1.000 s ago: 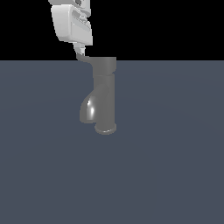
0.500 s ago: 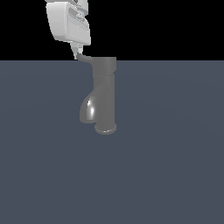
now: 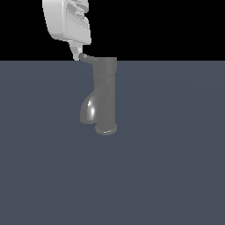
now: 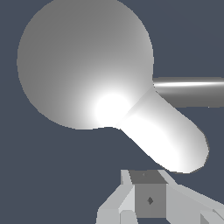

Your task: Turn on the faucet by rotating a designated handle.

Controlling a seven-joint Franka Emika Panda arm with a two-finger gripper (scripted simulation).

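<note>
Overhead, tool (image 3: 79, 55) touches handle (image 3: 86, 58) of faucet (image 3: 104, 96).

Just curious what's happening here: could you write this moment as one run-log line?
phase: reaching handle | tool: at handle tip, contact unclear | faucet: upright | grip: cannot tell

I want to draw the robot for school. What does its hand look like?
The hand is glossy white with a boxy, rounded body and darker grooves along one side. A thin white finger sticks out below it. In the wrist view the fingers are blocky and pale grey, and one has a darker grey square pad with a tiny diamond mark. No cables show.
</note>
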